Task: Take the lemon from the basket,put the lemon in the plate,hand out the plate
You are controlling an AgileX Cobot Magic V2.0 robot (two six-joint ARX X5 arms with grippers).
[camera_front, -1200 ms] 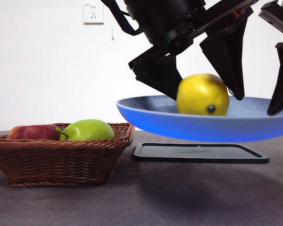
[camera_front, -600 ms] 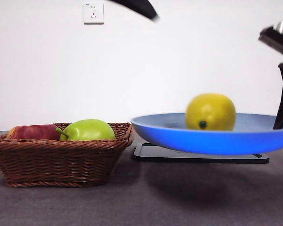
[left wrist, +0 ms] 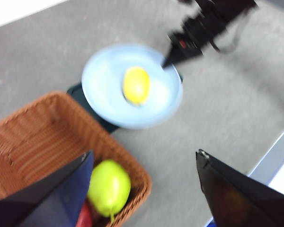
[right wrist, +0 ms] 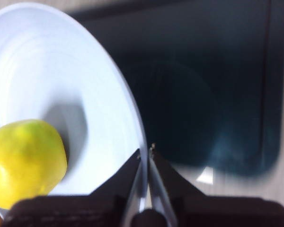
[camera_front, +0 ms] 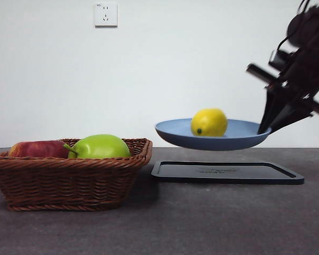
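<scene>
Plain white wall [camera_front: 149,69] with a socket plate [camera_front: 106,14] high up — grey matte tabletop [camera_front: 202,223] below.

A green stemmed fruit [camera_front: 99,146] and a red apple [camera_front: 37,149] lie side by side, touching. A flat black tray [camera_front: 227,172] rests on the grey table [camera_front: 202,223]. A white wall socket [camera_front: 106,14] sits high behind.
</scene>
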